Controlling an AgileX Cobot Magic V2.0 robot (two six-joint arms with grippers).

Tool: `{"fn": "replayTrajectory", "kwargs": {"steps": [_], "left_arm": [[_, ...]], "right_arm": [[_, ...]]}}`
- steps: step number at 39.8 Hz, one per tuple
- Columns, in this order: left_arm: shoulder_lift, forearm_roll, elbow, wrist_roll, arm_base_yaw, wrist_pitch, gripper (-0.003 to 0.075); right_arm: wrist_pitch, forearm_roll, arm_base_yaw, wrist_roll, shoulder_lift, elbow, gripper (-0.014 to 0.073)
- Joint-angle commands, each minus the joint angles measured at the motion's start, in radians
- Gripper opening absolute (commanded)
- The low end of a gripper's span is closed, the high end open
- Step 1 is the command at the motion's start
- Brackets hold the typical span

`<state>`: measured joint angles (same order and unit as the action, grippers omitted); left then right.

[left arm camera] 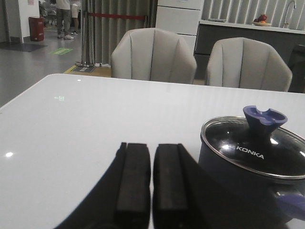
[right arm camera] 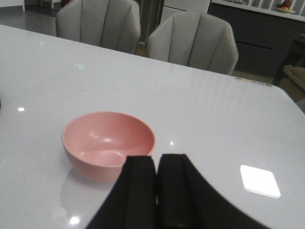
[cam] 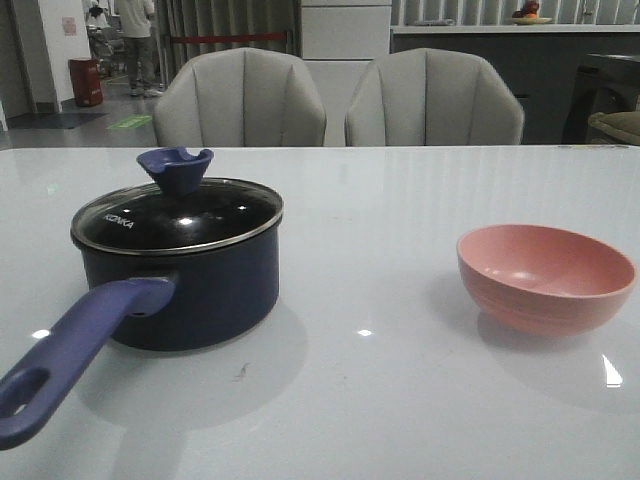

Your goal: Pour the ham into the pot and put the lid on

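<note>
Pot (cam: 190, 285) stands on the white table (cam: 400, 400), closed by the glass lid (cam: 180, 215), which sits level on its rim with the blue knob (cam: 175, 167) up and the white "KONKA" lettering facing the robot. Its long purple handle (cam: 70, 355) runs from the pot toward the table's near edge on the robot's left. Well apart from the pot, to its right, sits a pink bowl (cam: 545, 275), upright and holding nothing that can be seen (its inside looks bare pink in the right wrist view). Ham cannot be made out anywhere; the lid's dark glass hides what is in the pot. Left tool (left arm camera: 151, 183) hangs just beside the pot on the side away from the bowl, its two black fingers (left arm camera: 134, 181) nearly pressed together and holding nothing. Right tool (right arm camera: 156, 191) hangs near the bowl, on the robot's side of it, its fingers (right arm camera: 138, 188) likewise almost touching and gripping nothing. Behind the pot, beyond the table, stand two grey chairs (cam: 240, 100).
</note>
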<state>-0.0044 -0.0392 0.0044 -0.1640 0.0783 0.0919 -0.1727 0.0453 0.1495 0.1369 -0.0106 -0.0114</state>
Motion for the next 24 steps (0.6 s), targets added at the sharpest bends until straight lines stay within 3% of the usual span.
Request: {"fn": "replayTrajectory", "kwargs": {"steps": [1, 7, 24], "left_arm": [[-0.019, 0.000, 0.022, -0.009, -0.002, -0.074, 0.0130], [-0.019, 0.000, 0.022, -0.009, -0.002, -0.074, 0.0130], [-0.019, 0.000, 0.022, -0.009, -0.002, -0.074, 0.0130]], "right_arm": [[0.133, -0.055, -0.005, -0.094, -0.015, -0.002, 0.0145], [0.205, -0.106, -0.005, -0.206, -0.017, 0.034, 0.0145], [0.202, -0.103, -0.007, -0.247, -0.018, 0.034, 0.0145]]}}
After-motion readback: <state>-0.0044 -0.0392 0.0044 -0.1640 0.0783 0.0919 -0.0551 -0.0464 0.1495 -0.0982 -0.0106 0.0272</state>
